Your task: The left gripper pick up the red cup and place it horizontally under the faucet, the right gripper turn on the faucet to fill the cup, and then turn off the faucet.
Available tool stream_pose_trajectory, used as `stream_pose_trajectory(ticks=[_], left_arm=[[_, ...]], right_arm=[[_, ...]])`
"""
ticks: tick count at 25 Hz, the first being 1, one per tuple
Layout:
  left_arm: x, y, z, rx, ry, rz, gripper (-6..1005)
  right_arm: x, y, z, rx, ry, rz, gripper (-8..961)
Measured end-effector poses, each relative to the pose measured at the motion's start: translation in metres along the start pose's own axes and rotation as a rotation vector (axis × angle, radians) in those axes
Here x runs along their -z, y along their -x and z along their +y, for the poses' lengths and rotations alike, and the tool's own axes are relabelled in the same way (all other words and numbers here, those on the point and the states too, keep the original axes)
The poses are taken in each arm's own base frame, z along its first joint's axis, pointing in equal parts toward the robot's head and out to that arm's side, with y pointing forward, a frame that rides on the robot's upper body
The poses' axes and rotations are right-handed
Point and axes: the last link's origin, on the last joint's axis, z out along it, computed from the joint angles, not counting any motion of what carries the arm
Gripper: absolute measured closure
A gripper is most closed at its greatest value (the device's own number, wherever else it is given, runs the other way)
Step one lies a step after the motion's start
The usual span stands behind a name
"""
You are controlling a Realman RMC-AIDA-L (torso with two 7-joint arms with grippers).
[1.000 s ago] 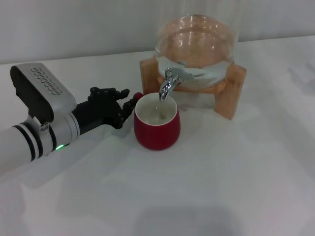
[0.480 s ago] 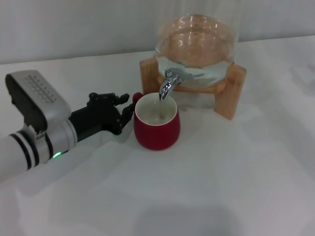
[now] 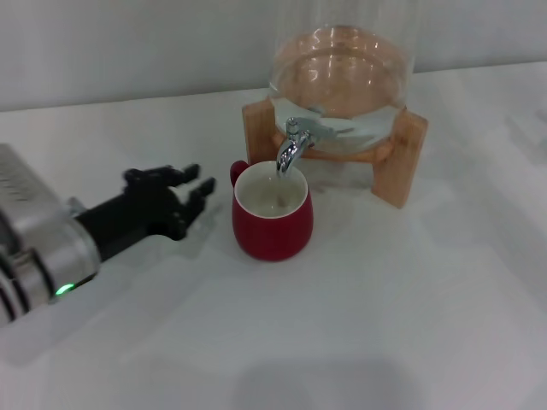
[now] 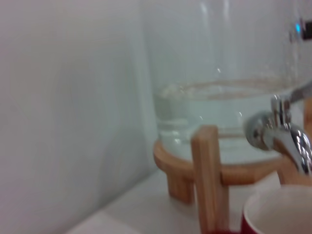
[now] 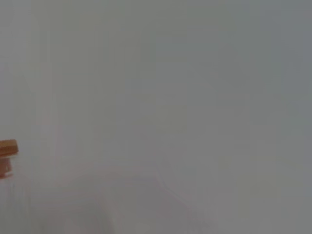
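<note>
The red cup stands upright on the white table, its cream inside right under the chrome faucet. The faucet juts from a clear glass dispenser in a wooden stand. My left gripper is open and empty, a short way left of the cup and apart from its small handle. In the left wrist view the faucet and the cup's rim show close up. The right gripper is out of view.
The white table spreads wide in front of the cup and to its right. A pale wall runs behind the dispenser. The right wrist view shows a corner of the wooden stand against blank white.
My left gripper has let go of the cup's handle and drawn back to the left. The cup stays under the faucet.
</note>
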Motion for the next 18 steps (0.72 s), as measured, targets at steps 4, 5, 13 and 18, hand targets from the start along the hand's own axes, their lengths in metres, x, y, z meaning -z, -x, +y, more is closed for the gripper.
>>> stream_pose_trajectory(ticks=[4,5,13,18], left_arm=[[0.026,-0.004,-0.010,0.058,-0.045,0.107,606],[0.030,-0.004,-0.011,0.068,-0.050,0.122,602],[0.077,-0.002,-0.028,0.192,-0.148,0.225,523],[0.116,0.006,-0.035,0.287,-0.237,0.283,326]], right_arm=[[0.001,0.001,-0.002,-0.003,-0.006,-0.005,321],[0.001,0.002,-0.002,-0.004,-0.008,-0.007,321],[0.001,0.003,-0.003,0.000,-0.011,-0.008,321],[0.001,0.002,-0.003,0.001,-0.012,-0.007,321]])
